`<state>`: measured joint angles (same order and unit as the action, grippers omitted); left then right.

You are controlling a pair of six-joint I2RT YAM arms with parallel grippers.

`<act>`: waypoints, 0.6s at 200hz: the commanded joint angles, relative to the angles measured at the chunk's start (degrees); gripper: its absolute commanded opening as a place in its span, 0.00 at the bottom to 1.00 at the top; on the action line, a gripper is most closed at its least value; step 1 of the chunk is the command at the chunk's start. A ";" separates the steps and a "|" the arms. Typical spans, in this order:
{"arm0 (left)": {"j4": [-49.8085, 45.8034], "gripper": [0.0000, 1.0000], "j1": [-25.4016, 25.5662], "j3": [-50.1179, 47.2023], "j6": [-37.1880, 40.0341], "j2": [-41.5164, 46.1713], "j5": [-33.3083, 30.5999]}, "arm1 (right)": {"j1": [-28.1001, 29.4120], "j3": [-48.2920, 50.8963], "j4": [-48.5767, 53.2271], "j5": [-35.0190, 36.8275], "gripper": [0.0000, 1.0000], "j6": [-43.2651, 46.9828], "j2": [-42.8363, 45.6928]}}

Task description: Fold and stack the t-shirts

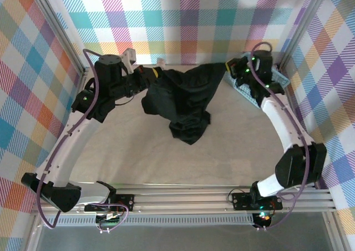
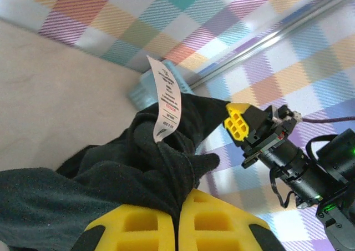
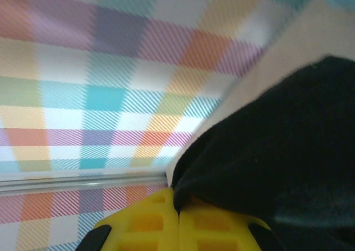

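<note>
Currently the t-shirt (image 1: 183, 98) is held stretched above the far side of the bench (image 1: 122, 151) — its long axis running left to right, its middle hanging down in a bunch. One end is clamped in the left claw (image 1: 151, 73), the other in the right claw (image 1: 230, 68), near the blue basket (image 1: 250, 94).

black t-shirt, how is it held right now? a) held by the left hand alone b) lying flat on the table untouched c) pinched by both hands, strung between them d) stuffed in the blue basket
c: the left hand and the right hand are each shut on the black t-shirt, which hangs between them.
</note>
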<state>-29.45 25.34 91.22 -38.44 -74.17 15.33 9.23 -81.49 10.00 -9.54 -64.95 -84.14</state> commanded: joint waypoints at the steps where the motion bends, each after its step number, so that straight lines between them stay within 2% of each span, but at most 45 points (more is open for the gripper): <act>1: 8.52 0.00 0.62 4.14 -3.49 2.63 5.50 | -2.08 -4.86 1.34 1.12 0.00 8.70 4.18; 50: 16.67 0.00 5.85 8.35 -7.96 3.43 9.32 | -9.81 -12.66 -0.92 0.46 0.00 9.54 10.28; 90: 20.28 0.00 6.65 12.88 -11.14 3.55 7.59 | -13.12 -21.74 -0.84 -2.41 0.00 9.22 6.10; 103: 18.00 0.00 6.65 13.74 -10.73 3.43 5.06 | -13.11 -23.33 -1.42 -4.70 0.00 8.74 3.04; 120: 9.61 0.00 6.25 12.74 -9.73 3.89 -3.72 | -12.54 -23.86 -2.62 -7.42 0.00 8.79 -1.47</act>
<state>-15.07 32.03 103.22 -48.21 -72.12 21.02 -3.77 -104.75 9.52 -12.80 -57.30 -79.20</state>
